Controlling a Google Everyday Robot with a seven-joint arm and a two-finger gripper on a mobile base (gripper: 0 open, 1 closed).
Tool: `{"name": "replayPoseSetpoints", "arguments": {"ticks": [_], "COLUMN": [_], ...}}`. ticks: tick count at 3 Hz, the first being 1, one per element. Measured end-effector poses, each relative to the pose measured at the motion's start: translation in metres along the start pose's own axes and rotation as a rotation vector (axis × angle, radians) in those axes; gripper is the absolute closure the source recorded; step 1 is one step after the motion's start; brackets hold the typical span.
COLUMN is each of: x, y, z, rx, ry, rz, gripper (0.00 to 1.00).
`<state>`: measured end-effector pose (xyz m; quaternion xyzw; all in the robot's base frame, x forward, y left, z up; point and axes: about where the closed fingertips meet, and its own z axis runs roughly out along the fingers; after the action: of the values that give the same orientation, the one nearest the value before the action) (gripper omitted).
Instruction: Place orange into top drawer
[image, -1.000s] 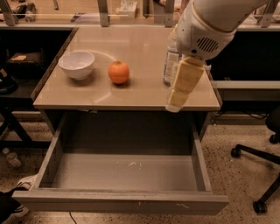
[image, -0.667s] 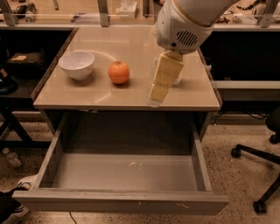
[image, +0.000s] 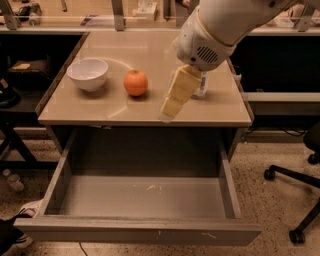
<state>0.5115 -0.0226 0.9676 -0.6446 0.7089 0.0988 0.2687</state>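
The orange (image: 135, 82) sits on the tan desk top (image: 150, 50), just right of a white bowl (image: 87, 74). The top drawer (image: 140, 231) is pulled fully out below the desk, and its grey floor holds nothing. My gripper (image: 172, 102) hangs from the white arm above the desk's front half. It points down and to the left, a short way right of the orange and apart from it, and it holds nothing that I can see.
A clear bottle (image: 201, 89) stands on the desk behind my gripper, mostly hidden by it. An office chair base (image: 295, 200) stands on the floor at the right. Dark shelving (image: 20, 75) stands to the left of the desk.
My arm has swung left across the desk, bringing the gripper from the right edge near the bottle to the middle, closer to the orange. The orange, bowl and drawer have not moved.
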Motion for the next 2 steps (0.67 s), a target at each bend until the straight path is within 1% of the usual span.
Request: {"name": "replayPoseSetpoints", "arguments": {"ticks": [1, 2], "x": [0.002, 0.011], "y": [-0.025, -0.075], "z": [0.031, 0.077], "rx": [0.004, 0.008], "ry": [-0.074, -0.089], "rz": [0.079, 0.135], "gripper": [0.00, 0.00]}}
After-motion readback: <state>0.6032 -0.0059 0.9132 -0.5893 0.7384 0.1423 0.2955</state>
